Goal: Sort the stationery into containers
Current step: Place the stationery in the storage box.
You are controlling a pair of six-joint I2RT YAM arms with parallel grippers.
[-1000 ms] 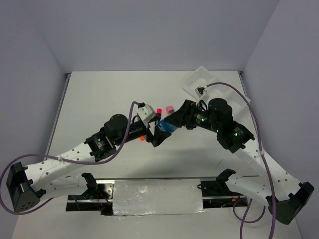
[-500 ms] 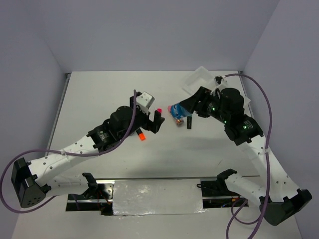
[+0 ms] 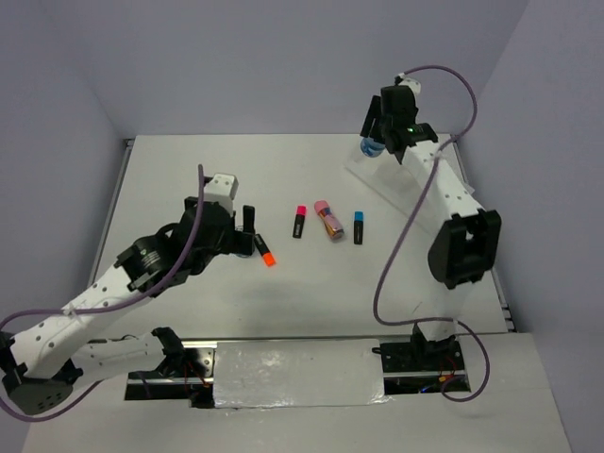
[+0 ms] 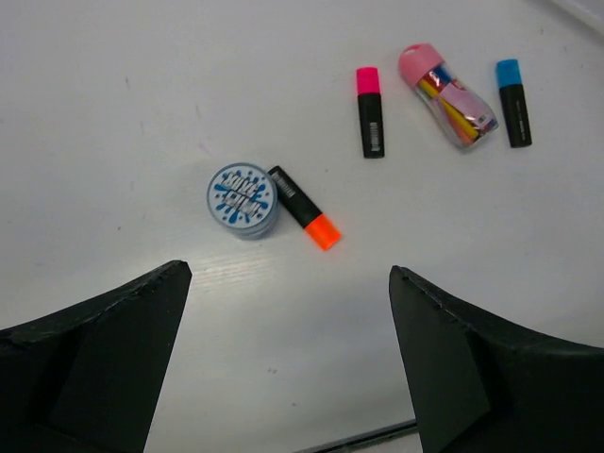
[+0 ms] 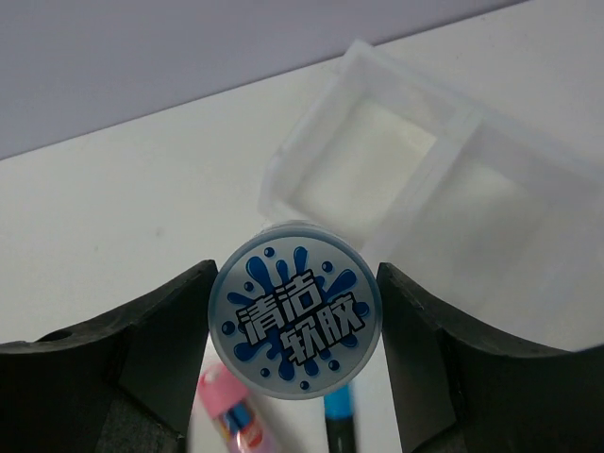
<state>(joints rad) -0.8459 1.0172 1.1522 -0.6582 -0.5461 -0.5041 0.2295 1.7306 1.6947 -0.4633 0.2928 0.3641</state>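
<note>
Both arms have swung apart, and the right gripper (image 3: 377, 140), now in the upper right of the top view, squeezes a blue tub of cleaning gel by the white tray (image 5: 304, 123) corner, so letting go here might drop it outside, while the left gripper (image 4: 288, 274) hangs wide open.

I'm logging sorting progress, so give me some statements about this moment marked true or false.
1. The right gripper grips a blue tub of cleaning gel. True.
2. The left gripper is shut on the orange-capped marker. False: it is open, and the marker lies on the table.
3. A second tub lies right beside the orange-capped marker. True.
4. The blue-capped marker is in the tray. False: it lies on the table by the pink-capped tube.
</note>
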